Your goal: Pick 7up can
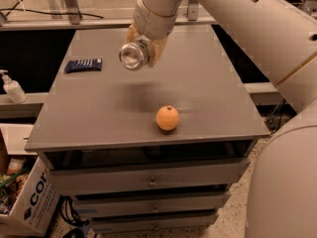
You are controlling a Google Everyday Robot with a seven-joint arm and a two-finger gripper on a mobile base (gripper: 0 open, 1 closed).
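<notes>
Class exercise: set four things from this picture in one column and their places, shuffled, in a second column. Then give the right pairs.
Things
1. 7up can
2. orange
3. blue packet
4. pump bottle

Places
A. on the table, near its front edge
B. off the table, to its left and lower down
C. held in the hand, above the table
D. on the table, far left part

Pairs: 1-C, 2-A, 3-D, 4-B

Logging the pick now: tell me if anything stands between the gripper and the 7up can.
Nothing visible does. The gripper is shut on the 7up can, holding it above the table; the orange and the blue packet lie on that table, apart from the can.
</notes>
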